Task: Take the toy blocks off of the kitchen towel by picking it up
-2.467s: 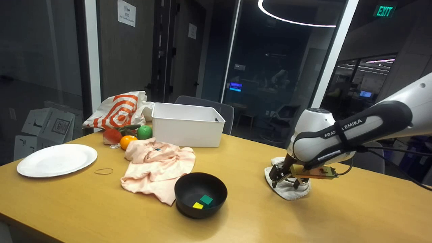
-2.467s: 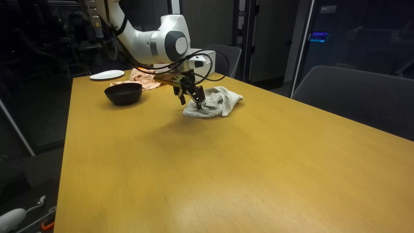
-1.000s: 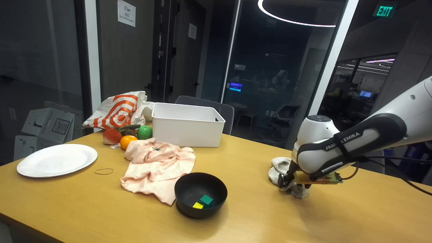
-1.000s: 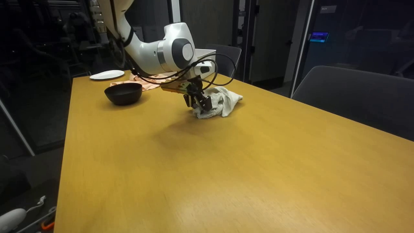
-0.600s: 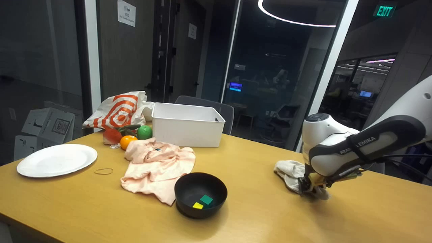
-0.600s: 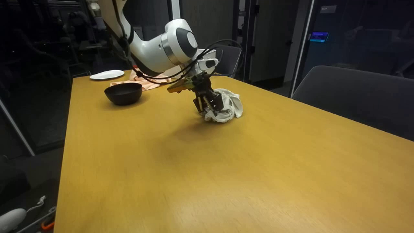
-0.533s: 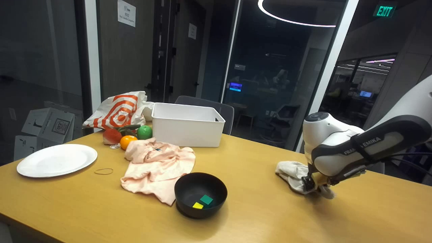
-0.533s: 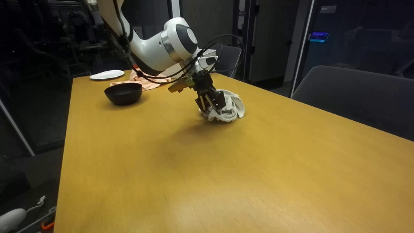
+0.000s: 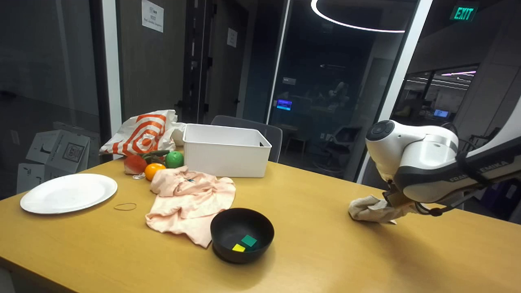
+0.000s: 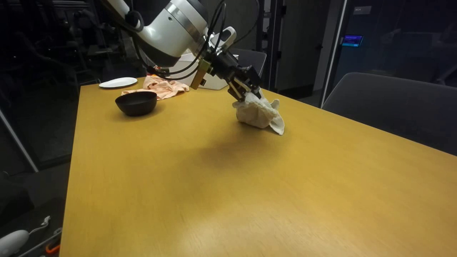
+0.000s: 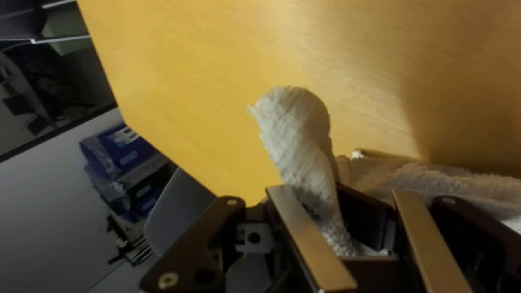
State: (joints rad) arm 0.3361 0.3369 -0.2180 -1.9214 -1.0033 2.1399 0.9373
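The kitchen towel (image 10: pixel 259 114), a pale rough cloth, hangs bunched from my gripper (image 10: pixel 250 95) in an exterior view. Its lower folds are at or close to the table. In the wrist view a fold of the towel (image 11: pixel 299 134) is pinched in my gripper (image 11: pixel 312 194), which is shut on it. Another exterior look has the towel (image 9: pixel 368 208) partly behind the hand. No toy blocks show on the towel, and its folds could hide some. A green block-like piece (image 9: pixel 248 241) and a yellow one (image 9: pixel 239 248) lie in the black bowl (image 9: pixel 222 244).
A pink cloth (image 9: pixel 189 203) lies beside the bowl. Behind it are a white bin (image 9: pixel 226 158), a green fruit (image 9: pixel 175 159), an orange (image 9: pixel 154 171) and a shopping bag (image 9: pixel 142 132). A white plate (image 9: pixel 69 193) is at the table's far end from the arm.
My gripper, earlier open over the towel lying crumpled, has shut on it. The hand has tilted, risen and moved away from the bowl. The towel has been pulled up and bunched.
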